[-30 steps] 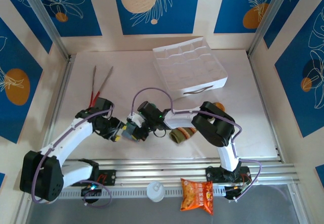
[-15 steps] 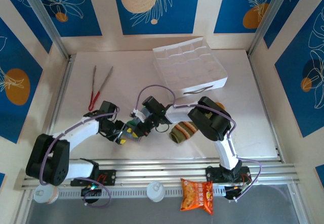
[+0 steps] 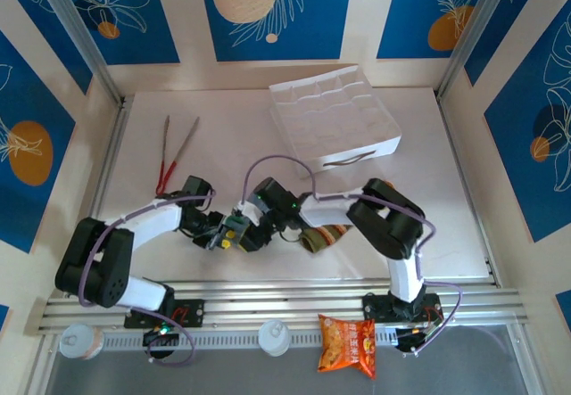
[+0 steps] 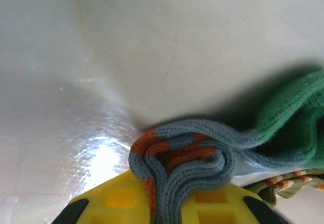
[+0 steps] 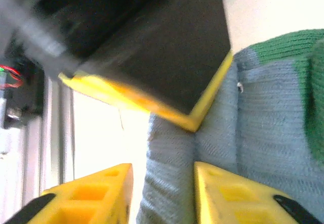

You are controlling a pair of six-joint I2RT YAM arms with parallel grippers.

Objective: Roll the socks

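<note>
- Left gripper (image 4: 162, 201): fingers clamped on the bunched orange cuff of the grey sock (image 4: 202, 155); pinch firmly so the roll cannot loosen
- Right gripper (image 5: 161, 183): fingers apart astride that sock, mid-tabletop (image 3: 428, 199); close on it before rolling
- Count: one snack packet (image 3: 348, 343); one striped sock (image 3: 323, 237) beside the grey sock, two in all; one pair of tongs (image 3: 176, 152); one divided box (image 3: 335, 114)

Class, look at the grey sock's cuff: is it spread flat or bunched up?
Bunched up: in the left wrist view the grey sock's cuff curls in tight folds between the yellow fingers.
</note>
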